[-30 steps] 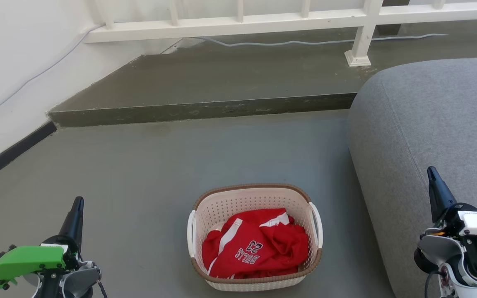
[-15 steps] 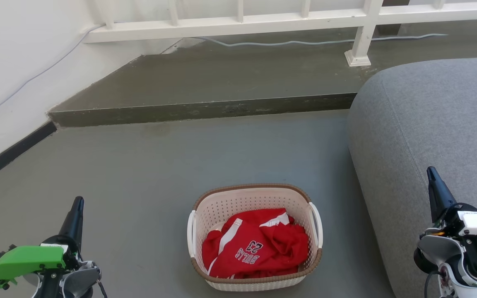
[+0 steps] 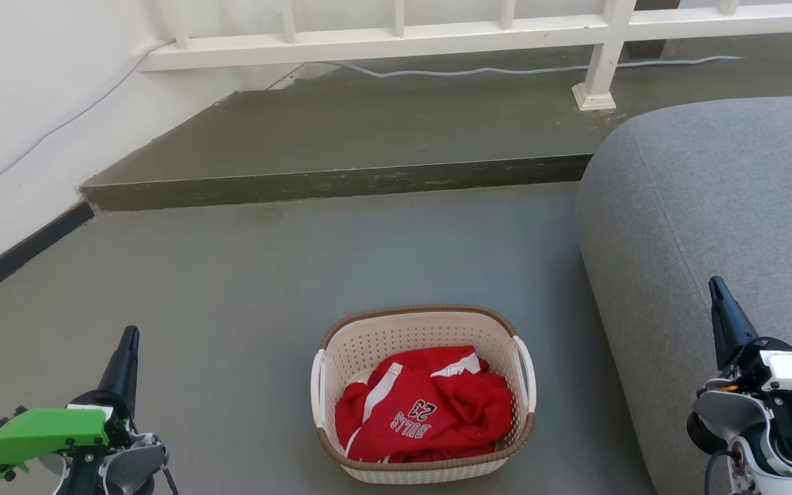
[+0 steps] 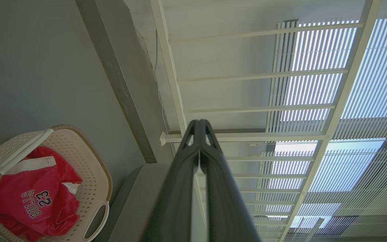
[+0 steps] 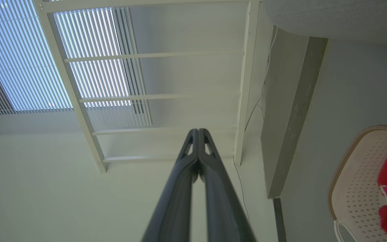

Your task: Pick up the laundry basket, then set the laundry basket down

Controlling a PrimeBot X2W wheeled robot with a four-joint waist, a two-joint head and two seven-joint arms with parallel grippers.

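Left jaws clenching on nothing, fingers (image 4: 183,181) pressing together. Right jaws likewise clenching empty, fingers (image 5: 178,191) touching at tips. Between both jaws, laundry basket (image 3: 413,309) sitting on floor (image 3: 245,275), well apart from each: right of left jaws, left of right jaws. Red jersey (image 3: 430,409) lying crumpled inside basket. Grey sofa (image 3: 712,192) sitting just beyond right jaws.
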